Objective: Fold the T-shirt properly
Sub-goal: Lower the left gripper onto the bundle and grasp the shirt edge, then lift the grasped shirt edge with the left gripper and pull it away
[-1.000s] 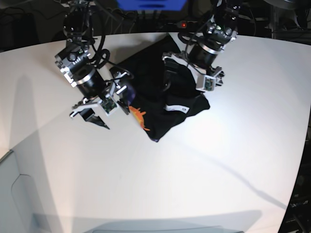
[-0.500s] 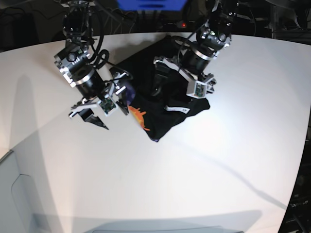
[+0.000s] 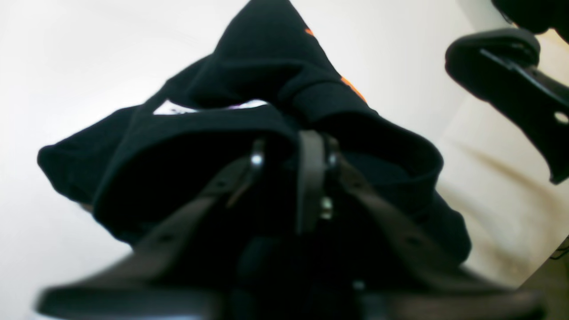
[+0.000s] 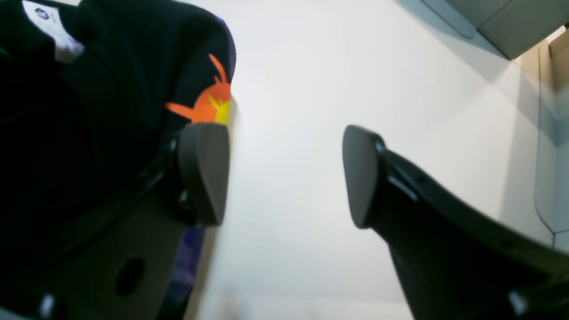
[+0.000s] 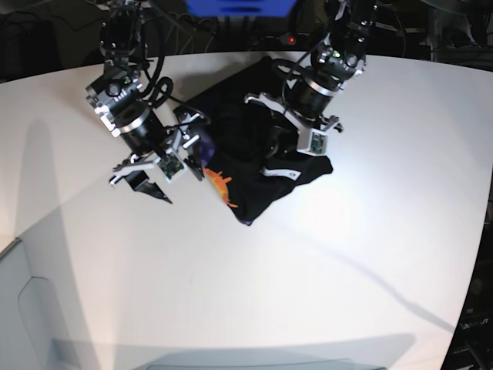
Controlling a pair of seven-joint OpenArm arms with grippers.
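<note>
Left wrist view: the left gripper [image 3: 291, 151] has its two fingers drawn almost together, pinching a raised fold of the black T-shirt [image 3: 266, 75]. A small white tag [image 3: 171, 108] shows on the cloth, with white table [image 3: 80, 49] behind.

Right wrist view: the right gripper [image 4: 284, 173] stands with jaws wide apart and nothing between them. One finger [image 4: 202, 171] rests against the shirt's orange print [image 4: 206, 104]; bare table lies beyond.

Base view: the shirt sits bunched near the table's far edge, between both arms. Wide open tabletop stretches toward the near edge. No containers are in view.
</note>
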